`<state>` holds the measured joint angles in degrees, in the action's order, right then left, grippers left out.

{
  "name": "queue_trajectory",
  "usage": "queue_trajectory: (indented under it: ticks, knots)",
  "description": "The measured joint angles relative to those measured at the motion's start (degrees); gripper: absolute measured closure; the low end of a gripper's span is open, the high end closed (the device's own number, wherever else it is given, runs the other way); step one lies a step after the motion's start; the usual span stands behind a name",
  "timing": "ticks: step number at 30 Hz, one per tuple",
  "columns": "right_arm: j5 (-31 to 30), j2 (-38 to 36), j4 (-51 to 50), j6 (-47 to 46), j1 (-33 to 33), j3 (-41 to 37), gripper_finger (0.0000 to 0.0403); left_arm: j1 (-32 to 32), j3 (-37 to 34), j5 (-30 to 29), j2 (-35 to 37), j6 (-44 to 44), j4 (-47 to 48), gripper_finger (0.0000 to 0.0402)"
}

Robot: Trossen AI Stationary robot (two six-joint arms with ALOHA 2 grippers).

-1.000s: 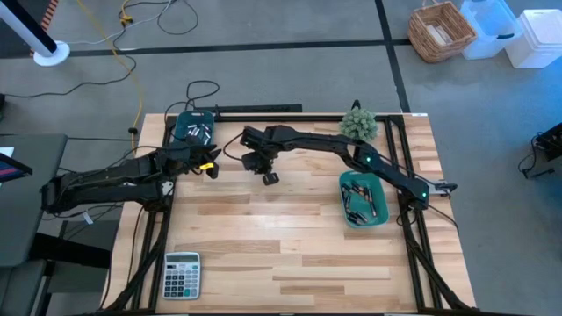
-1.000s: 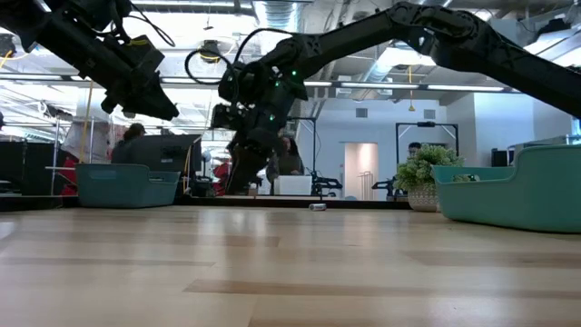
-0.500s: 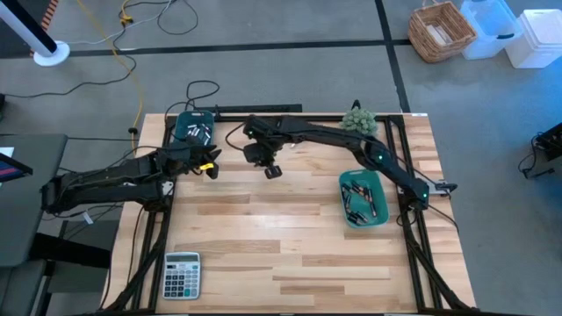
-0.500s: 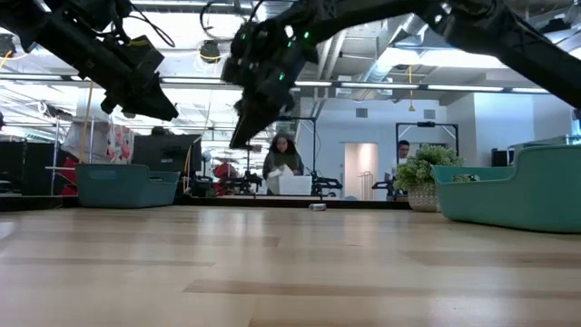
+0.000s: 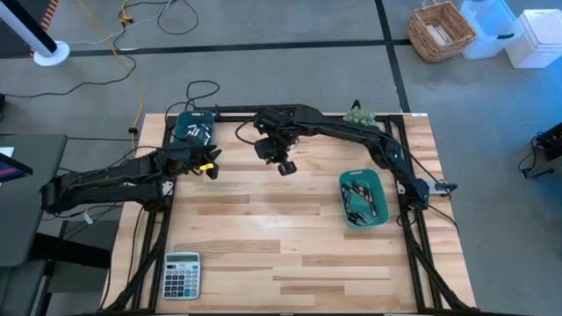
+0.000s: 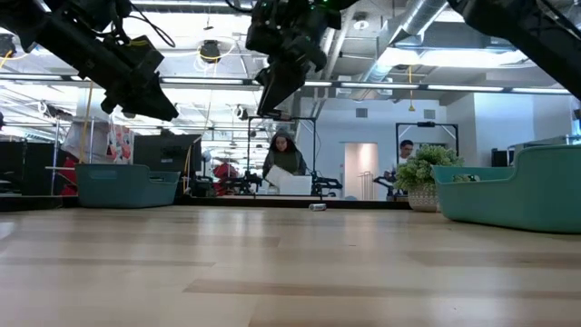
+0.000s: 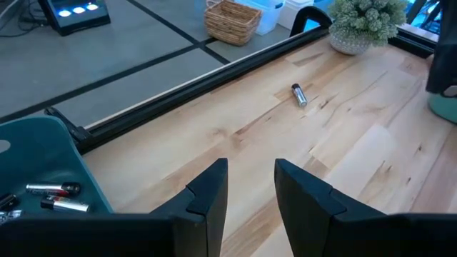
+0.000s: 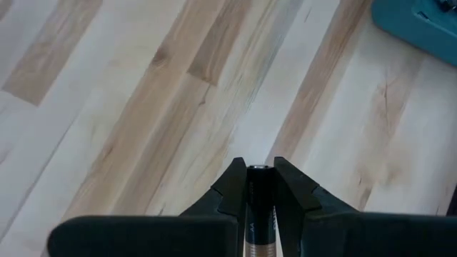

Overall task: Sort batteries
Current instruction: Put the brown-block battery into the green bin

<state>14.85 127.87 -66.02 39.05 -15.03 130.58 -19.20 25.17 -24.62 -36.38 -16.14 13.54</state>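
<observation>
My right gripper [image 5: 285, 167] hangs high over the far middle of the table, shut on a dark and copper battery [image 8: 257, 200]. My left gripper [image 7: 250, 178] waits open and empty above the far left, beside a teal bin [image 5: 195, 129] holding a few batteries [image 7: 61, 197]. A single silver battery [image 7: 298, 94] lies on its side on the wood near the far edge. A second teal bin [image 5: 363, 198] with several batteries stands at the right. My right gripper pinches the battery between its two fingers [image 8: 230, 187], which lie along its length. The battery's round end [image 8: 258, 168] shows level with the fingertips. The fingers slant steeply down, and the battery is lifted clear of the table.
A grey calculator [image 5: 182, 274] lies at the near left corner. A small potted plant [image 5: 358, 118] stands at the far right by the black frame rail. Bare wood stretches across the middle and near side. People show in the room beyond the table.
My right gripper has risen well above the table with the battery and drifted a little toward the table's right edge, staying shut on it.
</observation>
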Motion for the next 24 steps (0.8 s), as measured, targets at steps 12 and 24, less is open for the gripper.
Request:
queue_trajectory:
  ticks: [12,24]
  knots:
    - [3.0,-5.9,-4.2,-2.7,1.0,-1.6,0.0340,0.0,0.0,0.0,0.0,0.0,0.0,0.0290]
    - [9.3,-12.3,-7.2,-10.9,1.4,-1.6,0.0340,0.0,0.0,0.0,0.0,0.0,-0.1,0.0290]
